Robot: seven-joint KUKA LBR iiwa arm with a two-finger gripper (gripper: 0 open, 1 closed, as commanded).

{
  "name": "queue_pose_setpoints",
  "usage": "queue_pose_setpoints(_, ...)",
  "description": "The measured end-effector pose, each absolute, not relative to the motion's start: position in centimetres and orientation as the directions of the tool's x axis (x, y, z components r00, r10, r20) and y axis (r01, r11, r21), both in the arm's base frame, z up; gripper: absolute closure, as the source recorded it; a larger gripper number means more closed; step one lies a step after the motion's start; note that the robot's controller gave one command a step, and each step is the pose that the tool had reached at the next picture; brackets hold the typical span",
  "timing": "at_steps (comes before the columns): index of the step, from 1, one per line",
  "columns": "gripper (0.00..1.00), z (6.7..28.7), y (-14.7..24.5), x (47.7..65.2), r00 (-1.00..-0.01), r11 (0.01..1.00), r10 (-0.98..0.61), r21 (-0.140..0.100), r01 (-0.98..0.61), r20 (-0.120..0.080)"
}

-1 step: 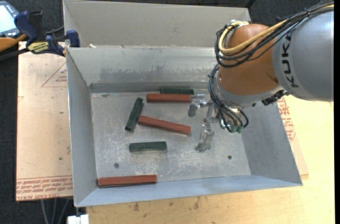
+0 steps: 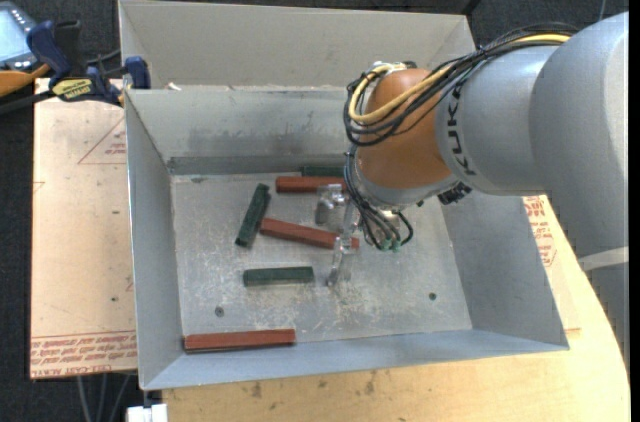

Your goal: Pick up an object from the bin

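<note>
The gripper (image 2: 340,260) hangs low at the right end of the red bar (image 2: 292,231), likely because that end lies free of neighbours. I cannot tell whether it is open or gripping. A green bar (image 2: 278,277) lies just below the red bar.

Six bars on the floor of the bin (image 2: 150,240), with the gripper (image 2: 341,258) among them.

By the back wall lie two bars, the rear bar (image 2: 322,171) just behind the back bar (image 2: 303,184) and partly under the arm. Left of centre lies the slanted bar (image 2: 253,215), tilted. The middle bar (image 2: 295,231) lies just right of it, its right end at the gripper. The low bar (image 2: 278,277) lies before both, just left of the gripper. The front bar (image 2: 239,340) lies along the front wall, well apart from the others.
</note>
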State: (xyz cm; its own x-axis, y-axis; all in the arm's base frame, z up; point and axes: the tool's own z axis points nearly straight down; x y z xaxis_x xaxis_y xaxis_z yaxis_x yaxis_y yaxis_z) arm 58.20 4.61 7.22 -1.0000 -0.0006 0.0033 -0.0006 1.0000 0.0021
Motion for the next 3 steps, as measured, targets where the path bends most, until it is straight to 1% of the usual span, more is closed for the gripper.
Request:
queue_pose_setpoints(1,1.00,7.7,4.5,58.3,-1.000,1.000,0.002,0.002,0.002,-0.001)
queue_pose_setpoints(2,1.00,15.3,12.7,57.4,-1.000,1.000,-0.015,0.007,-0.015,-0.009)
queue_pose_setpoints(3,1.00,24.3,16.7,61.7,-1.000,1.000,0.018,0.005,0.018,-0.012)
